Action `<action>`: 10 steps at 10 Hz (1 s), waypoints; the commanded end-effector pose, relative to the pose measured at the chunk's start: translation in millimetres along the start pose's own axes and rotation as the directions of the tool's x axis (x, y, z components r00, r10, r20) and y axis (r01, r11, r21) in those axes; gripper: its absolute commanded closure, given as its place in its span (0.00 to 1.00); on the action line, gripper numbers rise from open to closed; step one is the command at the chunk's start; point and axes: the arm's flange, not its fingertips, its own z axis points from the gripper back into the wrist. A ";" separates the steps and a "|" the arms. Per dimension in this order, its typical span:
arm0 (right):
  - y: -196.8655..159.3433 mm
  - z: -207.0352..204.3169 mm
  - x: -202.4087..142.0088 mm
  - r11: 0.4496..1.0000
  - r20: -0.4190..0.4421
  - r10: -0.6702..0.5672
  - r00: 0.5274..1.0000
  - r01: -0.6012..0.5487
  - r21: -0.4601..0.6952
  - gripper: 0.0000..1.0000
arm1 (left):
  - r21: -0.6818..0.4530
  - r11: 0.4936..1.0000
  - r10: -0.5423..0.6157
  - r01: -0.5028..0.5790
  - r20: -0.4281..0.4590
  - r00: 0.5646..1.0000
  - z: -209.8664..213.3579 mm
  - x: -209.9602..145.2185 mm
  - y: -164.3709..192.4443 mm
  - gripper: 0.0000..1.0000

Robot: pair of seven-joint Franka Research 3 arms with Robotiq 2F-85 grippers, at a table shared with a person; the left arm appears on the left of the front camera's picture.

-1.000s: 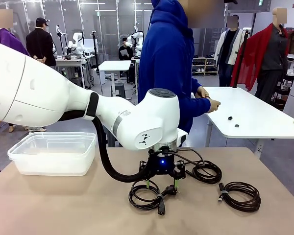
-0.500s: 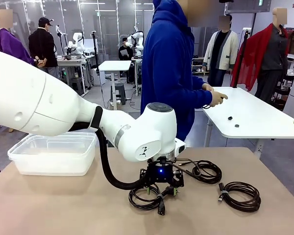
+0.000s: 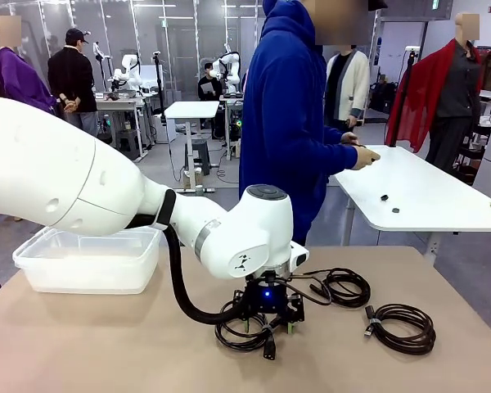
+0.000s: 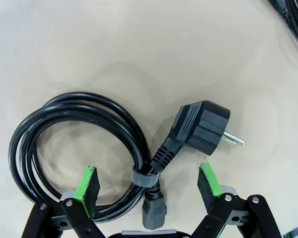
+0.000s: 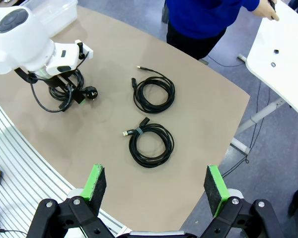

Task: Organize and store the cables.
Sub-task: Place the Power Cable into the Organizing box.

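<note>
Your left gripper (image 4: 149, 174) has dropped onto the nearest coil (image 4: 74, 106) since a second ago: jaws wide, strapped section between the pads (image 4: 89, 183), plug (image 4: 203, 126) just ahead. Closing looks next. Your right gripper (image 5: 154, 186) is wide, well above two spare coils (image 5: 150, 145).

tan table top (image 3: 82, 344) in the foreground, matte, rounded along its edge. beyond it at right a white table (image 3: 425, 196) on pale legs. a smaller white table (image 3: 191, 109) farther back, a grey workbench (image 3: 119, 104) at back left. floor (image 3: 168, 160) grey, smooth, faintly glossy. rear wall (image 3: 139, 33) of dark glassy panels in metal frames. ceiling strip lights (image 3: 159, 6) overhead. light even, shadows soft.
</note>
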 end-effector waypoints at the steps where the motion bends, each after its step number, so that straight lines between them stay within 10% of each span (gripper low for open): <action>1: -1.0 -0.4 -1.2 1.000 0.002 -0.003 1.000 0.003 0.002 0.00 | -0.020 1.000 -0.014 0.014 -0.005 1.000 -3.0 5.6 -2.4 0.00; 4: -1.0 -0.4 -1.2 1.000 0.002 -0.003 1.000 0.003 0.002 0.00 | -0.014 1.000 -0.012 0.011 -0.021 1.000 -1.2 3.7 -2.7 0.00; 7: -1.0 -0.4 -1.2 1.000 0.002 -0.003 1.000 0.003 0.002 0.00 | -0.008 1.000 -0.016 0.016 -0.027 1.000 -0.3 2.6 -3.0 0.87; 10: -1.0 -0.4 -1.2 1.000 0.002 -0.003 1.000 0.003 0.002 0.00 | -0.006 1.000 -0.012 0.011 -0.032 0.999 2.1 0.5 -1.1 1.00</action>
